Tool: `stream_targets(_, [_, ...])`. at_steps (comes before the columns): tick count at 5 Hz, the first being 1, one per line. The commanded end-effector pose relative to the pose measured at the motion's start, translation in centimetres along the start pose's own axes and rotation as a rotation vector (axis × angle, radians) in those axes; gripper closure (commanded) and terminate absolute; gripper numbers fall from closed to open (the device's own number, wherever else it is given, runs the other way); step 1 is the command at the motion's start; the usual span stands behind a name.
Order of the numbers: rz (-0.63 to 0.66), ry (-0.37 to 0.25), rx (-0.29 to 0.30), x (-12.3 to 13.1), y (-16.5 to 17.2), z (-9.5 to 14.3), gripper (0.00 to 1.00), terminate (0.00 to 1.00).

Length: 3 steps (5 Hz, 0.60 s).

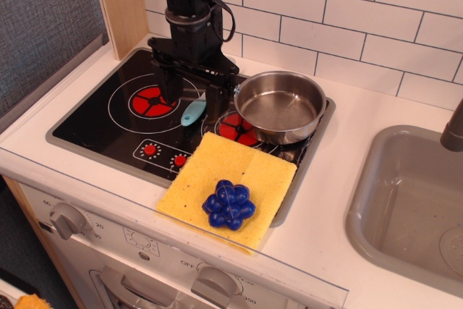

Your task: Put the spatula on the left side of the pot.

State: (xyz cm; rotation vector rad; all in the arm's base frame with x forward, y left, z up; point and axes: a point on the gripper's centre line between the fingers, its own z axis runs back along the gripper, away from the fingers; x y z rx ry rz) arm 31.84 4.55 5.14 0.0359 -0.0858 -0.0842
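The spatula [193, 112] lies on the black stovetop [94, 121], just left of the pot [281, 106]. I can see only its light blue handle; the white head is hidden behind the gripper's right finger. From my remote view the gripper [190, 90] stands over it with its two fingers spread wide, one finger to the left above the red burner [150, 100] and the other to the right, close beside the pot's rim. I see nothing pinched between them (the handle sits in the gap, apart from the left finger; whether the right finger touches it I cannot tell). The pot rests on the right half of the stovetop, upright and shiny. Nearer to me, a yellow sponge cloth [228, 184] overlaps the stovetop's near edge, with a blue toy grape cluster [229, 204] on it. The grey sink [405, 208] is at far right.
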Motion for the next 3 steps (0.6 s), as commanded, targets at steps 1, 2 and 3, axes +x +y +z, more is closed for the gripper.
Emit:
stream_targets(1, [0.011,-0.043,0.035,-0.48,-0.21,1.88,0.00,0.00])
stream_targets(2, [0.011,-0.043,0.035,-0.48,-0.21,1.88,0.00,0.00])
stream_targets(3, [0.011,-0.043,0.035,-0.48,-0.21,1.88,0.00,1.00])
